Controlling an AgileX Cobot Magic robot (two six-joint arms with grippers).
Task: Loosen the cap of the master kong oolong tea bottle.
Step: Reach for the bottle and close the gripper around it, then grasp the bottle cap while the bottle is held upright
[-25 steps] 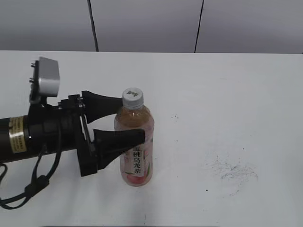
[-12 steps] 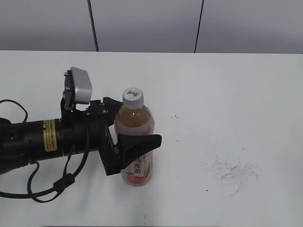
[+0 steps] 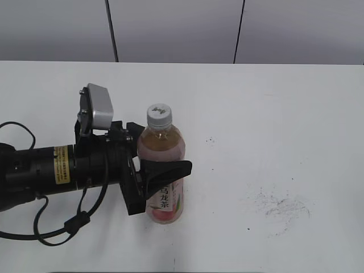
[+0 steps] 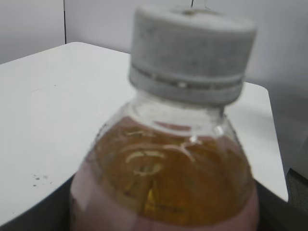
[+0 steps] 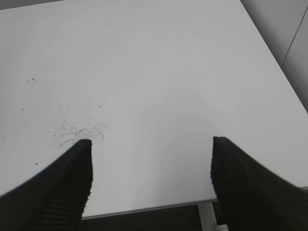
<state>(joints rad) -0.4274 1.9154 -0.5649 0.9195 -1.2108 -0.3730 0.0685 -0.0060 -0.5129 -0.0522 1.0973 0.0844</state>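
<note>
Bottle (image 3: pixel 162 170) upright on white counter (image 3: pixel 284 114), left of centre, cap (image 3: pixel 159 116) on. Left claw (image 3: pixel 162 156) clamped around bottle body below shoulder. Right claw (image 5: pixel 150 166) spread apart above bare counter, holding nothing.

Pale amber tea bottle (image 3: pixel 162 170) with pink-white label, light-grey ribbed cap (image 3: pixel 159 115), black tool (image 3: pixel 162 162), white table (image 3: pixel 273 125).

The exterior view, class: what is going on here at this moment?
The left arm's black tool is closed round the body of the clear plastic bottle of amber tea, which stands upright on the white table. Its ribbed light-grey screw cap is on and untouched. The right arm's tool hangs open over bare table near some dark scuff marks, away from the bottle.
</note>
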